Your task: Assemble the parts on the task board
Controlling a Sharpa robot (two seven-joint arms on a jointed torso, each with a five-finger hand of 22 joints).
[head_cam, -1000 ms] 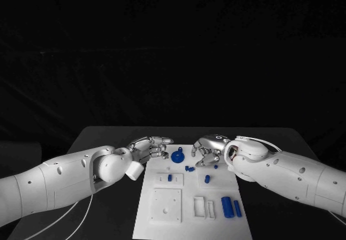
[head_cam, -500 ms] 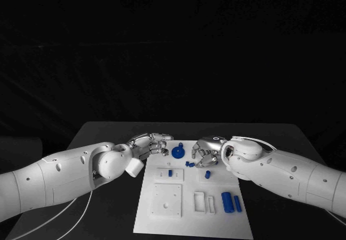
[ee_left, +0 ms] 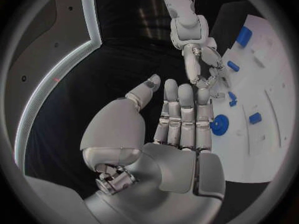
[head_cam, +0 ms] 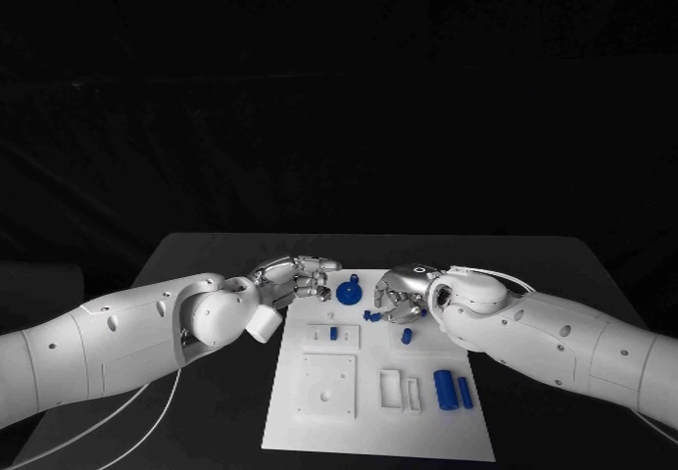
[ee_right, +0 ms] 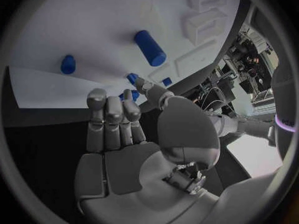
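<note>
The white task board [head_cam: 370,437] lies in the middle of the table. At its far end lies a round blue part [head_cam: 349,292], with small blue pieces [head_cam: 370,315] beside it. My left hand [head_cam: 294,280] hovers at the board's far left corner, fingers bent and partly closed, holding nothing; the round blue part [ee_left: 219,125] lies just past its fingertips. My right hand [head_cam: 402,294] hangs over the small blue pieces [ee_right: 132,78], its fingertips close to them and nothing clearly gripped. Two blue cylinders [head_cam: 451,390] lie near the board's right edge.
Two more small blue parts [head_cam: 333,333] [head_cam: 406,336] stand in the board's middle row. White raised blocks [head_cam: 328,388] and slotted sockets [head_cam: 400,393] occupy the near half. A thin cable [head_cam: 159,411] runs under my left arm, over the dark table.
The whole picture has shifted, so the camera moved. Both hands stay over the board's far end; the right hand sits slightly closer to the small blue pieces.
</note>
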